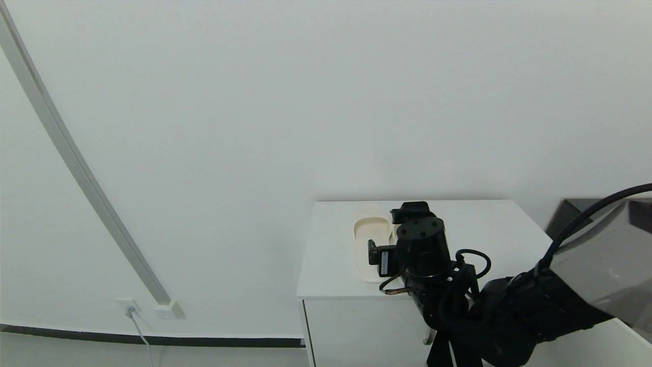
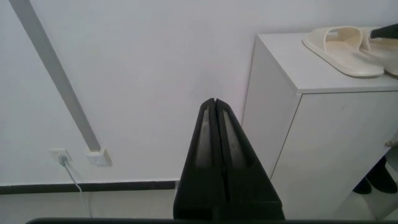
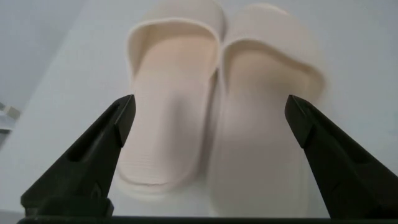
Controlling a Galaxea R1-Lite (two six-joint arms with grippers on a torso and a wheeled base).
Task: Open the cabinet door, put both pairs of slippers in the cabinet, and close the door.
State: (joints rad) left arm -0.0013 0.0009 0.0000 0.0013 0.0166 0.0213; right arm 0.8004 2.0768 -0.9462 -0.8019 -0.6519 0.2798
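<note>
Nearest us, the left tool (image 2: 214, 111) hangs off the left side of the white box-shaped cabinet (image 2: 323, 124). Its fingers are pressed flat together and it holds nothing. The cabinet's right door looks open to us, so we judge the door-opening step is already done.

Above the cabinet top, the right tool (image 3: 210, 106) is spread wide and empty. Its two tips stand outside the pair of cream moulded slide slippers (image 3: 168, 112), one on each side. The pair lies side by side with the inner edges touching. It sits on the left half of the top, with the heels near the front edge and the strap ends toward the back edge by the pale wall (image 1: 254, 127).

We take these slippers to be light, one-piece foam or rubber. They should be springy rather than stiff, smooth enough to slip, and in no way fragile. The soles would likely bow if pinched at the heel. We judge the best hold is across both arched straps, or on the two touching inner walls squeezed together. A firm pinch there should carry the pair as one.
</note>
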